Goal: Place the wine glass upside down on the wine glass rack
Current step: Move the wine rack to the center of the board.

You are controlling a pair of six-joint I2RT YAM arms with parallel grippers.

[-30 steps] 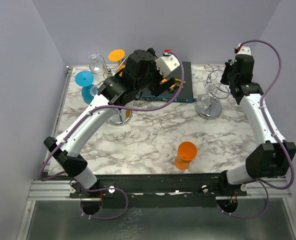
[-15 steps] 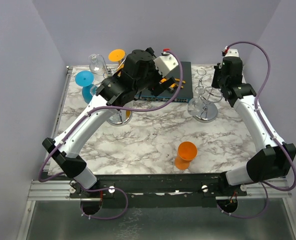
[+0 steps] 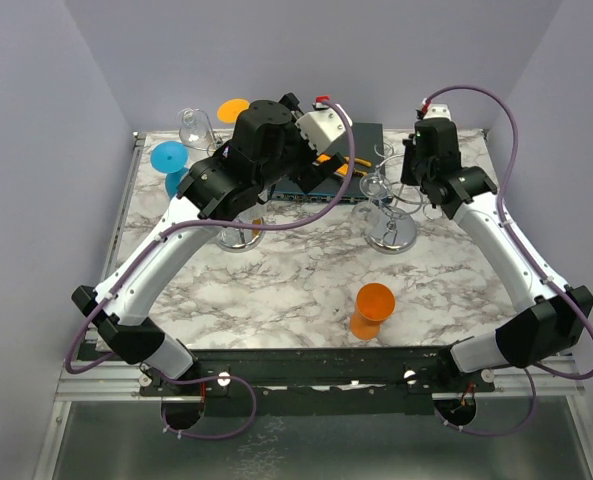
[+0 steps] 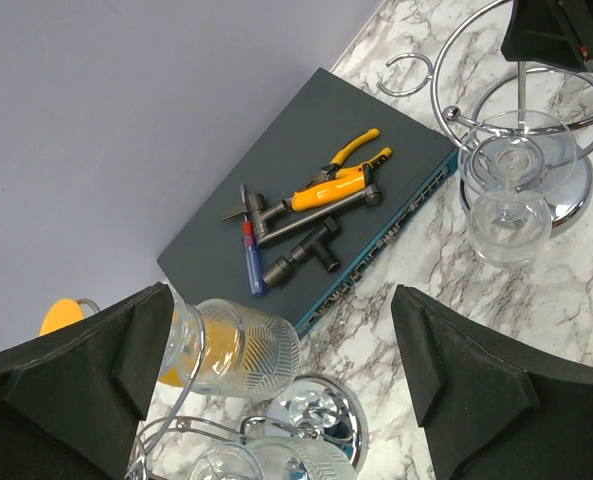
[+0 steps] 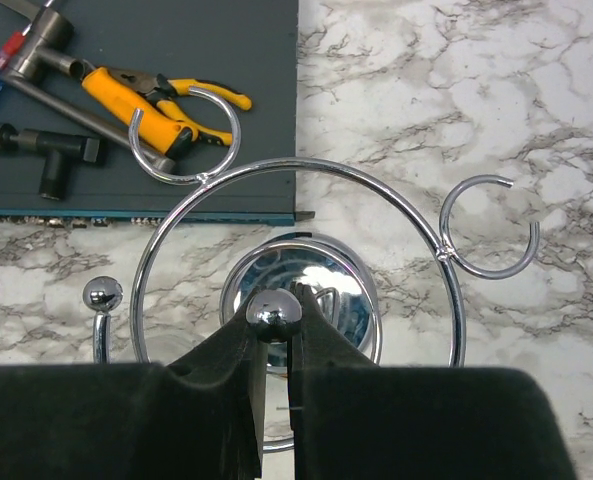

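White, grey-veined marble tabletop under plain lilac walls, and I have both arms reaching toward the far side. My right gripper is clenched on the thin post of the chrome wire wine glass rack, just below its polished ball. I judge that grip is there to steady or shift the rack, since the post is the one rigid handle above its mirrored round foot. The clear, smooth-walled wine glass seems to hang bowl-down from that rack's ring, foot uppermost, so the placing looks done. My left gripper hangs released, fingers spread wide, over a second chrome stand carrying a patterned glass, touching nothing I can see. Behind sits a flat dark grey box bearing yellow-handled pliers.
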